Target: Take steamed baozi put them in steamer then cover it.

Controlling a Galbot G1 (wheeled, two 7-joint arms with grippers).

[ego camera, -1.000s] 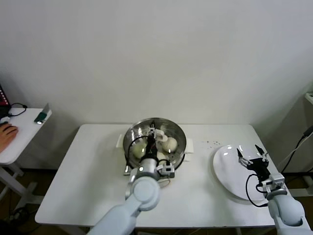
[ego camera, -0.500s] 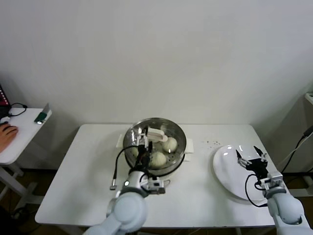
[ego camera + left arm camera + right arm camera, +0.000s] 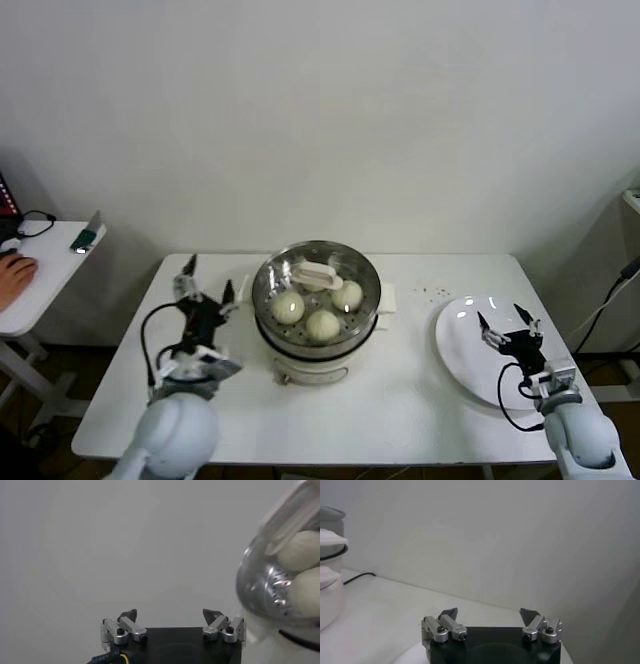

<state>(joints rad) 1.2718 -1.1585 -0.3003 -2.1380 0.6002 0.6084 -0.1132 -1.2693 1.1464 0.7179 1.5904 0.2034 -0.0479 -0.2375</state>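
Observation:
The steel steamer stands on its white base at the table's middle. The clear glass cover with its cream bar handle lies on it. Three baozi show through the glass; a fourth is hidden. In the left wrist view the covered steamer and baozi show close by. My left gripper is open and empty, left of the steamer and apart from it; it also shows in the left wrist view. My right gripper is open and empty over the white plate; it also shows in the right wrist view.
A side table with a person's hand stands at the far left. The white table's front edge runs close below both arms. A few dark specks lie behind the plate.
My left gripper has let go of the cover handle and drawn back left, off the steamer. The cover stays on the pot. The right gripper has barely moved.

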